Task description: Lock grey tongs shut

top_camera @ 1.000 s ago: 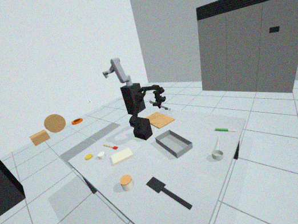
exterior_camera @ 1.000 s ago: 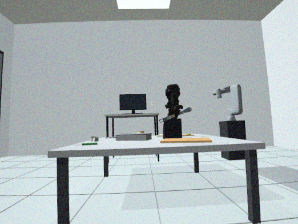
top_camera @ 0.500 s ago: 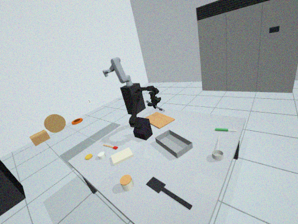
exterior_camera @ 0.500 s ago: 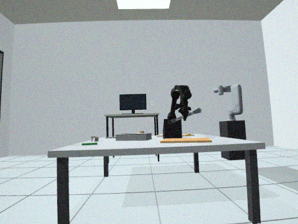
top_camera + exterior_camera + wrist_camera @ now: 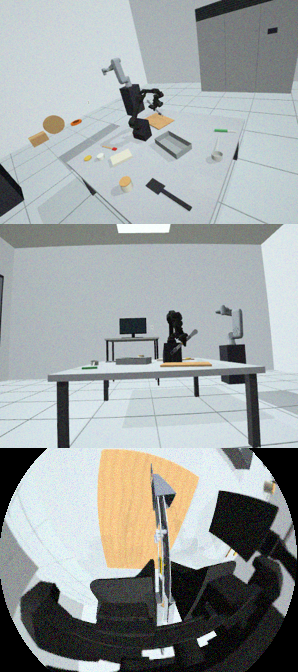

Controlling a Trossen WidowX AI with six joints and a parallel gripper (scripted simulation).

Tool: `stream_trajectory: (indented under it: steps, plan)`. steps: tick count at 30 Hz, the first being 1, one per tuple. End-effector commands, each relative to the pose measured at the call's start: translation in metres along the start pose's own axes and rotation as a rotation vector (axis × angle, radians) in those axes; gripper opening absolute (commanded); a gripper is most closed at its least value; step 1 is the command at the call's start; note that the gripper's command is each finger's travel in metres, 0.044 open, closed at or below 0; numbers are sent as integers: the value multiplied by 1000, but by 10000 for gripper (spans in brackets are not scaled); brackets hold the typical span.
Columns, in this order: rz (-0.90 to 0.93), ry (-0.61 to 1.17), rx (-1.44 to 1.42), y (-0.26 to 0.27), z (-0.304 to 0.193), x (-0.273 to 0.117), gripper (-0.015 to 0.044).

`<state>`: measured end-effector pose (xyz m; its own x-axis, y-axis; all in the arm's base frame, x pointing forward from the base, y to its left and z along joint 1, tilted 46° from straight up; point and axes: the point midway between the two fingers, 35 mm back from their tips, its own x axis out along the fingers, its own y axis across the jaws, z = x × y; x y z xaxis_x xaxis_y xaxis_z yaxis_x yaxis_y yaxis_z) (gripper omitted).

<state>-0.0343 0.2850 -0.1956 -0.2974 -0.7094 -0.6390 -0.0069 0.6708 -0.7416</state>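
Note:
My gripper [image 5: 154, 107] [image 5: 183, 340] [image 5: 156, 561] is shut on the grey tongs [image 5: 158, 112] [image 5: 192, 334] [image 5: 163, 488]. It holds them in the air above the wooden board [image 5: 162, 123] [image 5: 185, 364] [image 5: 125, 508]. The tongs are tilted: in the exterior view the left end is low and the rounded right end is high. In the wrist view their two arms lie close together, side by side. Whether the lock has caught cannot be seen. The fingers hide part of the tongs. The grey roasting tin [image 5: 184, 151] [image 5: 133, 361] stands beside the board, with no tongs on it.
The arm's black base block [image 5: 143, 130] [image 5: 242, 523] stands next to the board. A green-handled tool [image 5: 221, 130] and a small metal pan [image 5: 217, 156] are beyond the tin. A black spatula [image 5: 175, 198], a cork-topped jar [image 5: 126, 184] and a cream block [image 5: 121, 158] lie farther off.

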Motion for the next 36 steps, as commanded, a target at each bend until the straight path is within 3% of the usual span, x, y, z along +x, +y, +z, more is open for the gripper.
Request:
stream_trajectory:
  steps: [1, 18, 36]
  plan:
    - [-12, 152, -8, -2, 2, 1, -150]
    - [105, 847, -9, 1, 23, -17, -150]
    - [115, 873, -8, 1, 24, -19, -150]
